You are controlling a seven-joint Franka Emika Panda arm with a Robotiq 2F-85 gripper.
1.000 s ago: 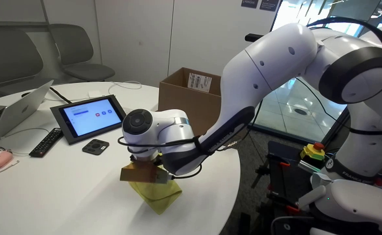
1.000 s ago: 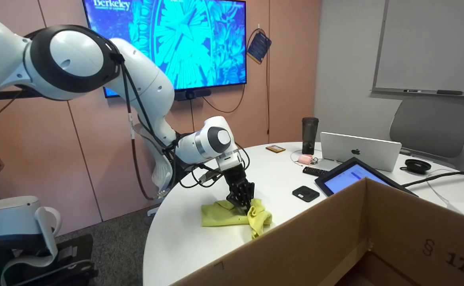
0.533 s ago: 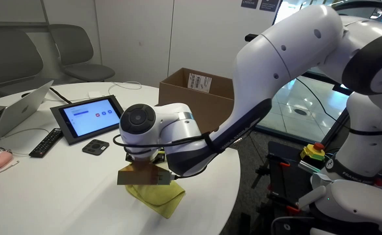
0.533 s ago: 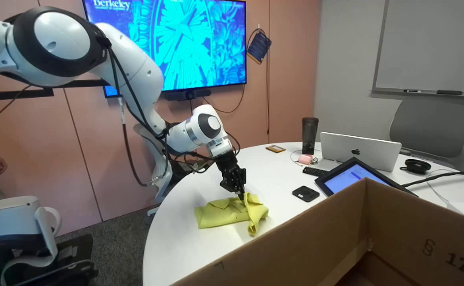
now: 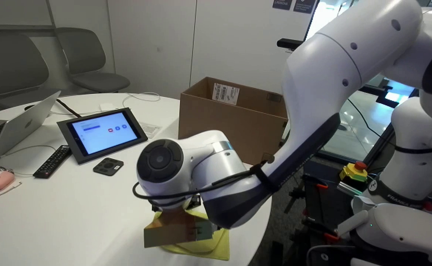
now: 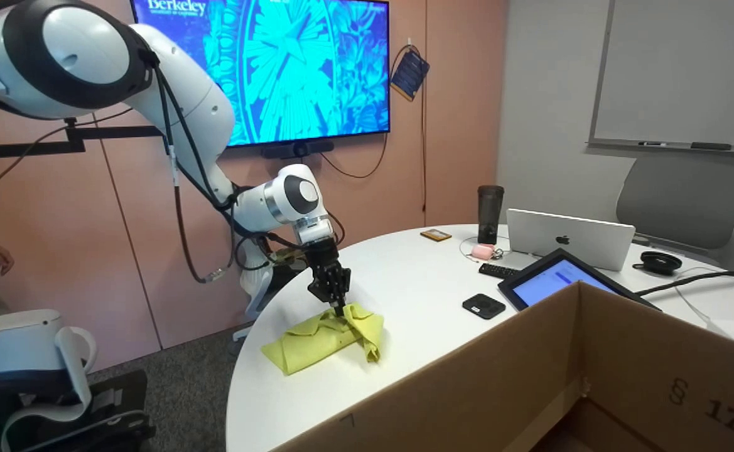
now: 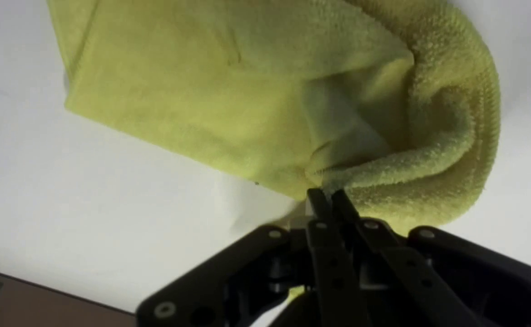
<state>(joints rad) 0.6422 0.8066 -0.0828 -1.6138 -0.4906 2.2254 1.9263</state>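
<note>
Wrist view: grasping yellow cloth [image 7: 179,104] in clenched jaws, apart from the cardboard box [image 5: 221,123]; apparently at the shifting step, next likely needing steady tension.

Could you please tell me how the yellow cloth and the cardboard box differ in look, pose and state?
The yellow cloth is fuzzy and creased, while the cardboard box is brown and straight-walled. The cloth lies folded and rumpled on the white table; the box stands open-topped and is clearly larger. The tool pinches a fold of the cloth but does not touch the box. Both show in both exterior views.
</note>
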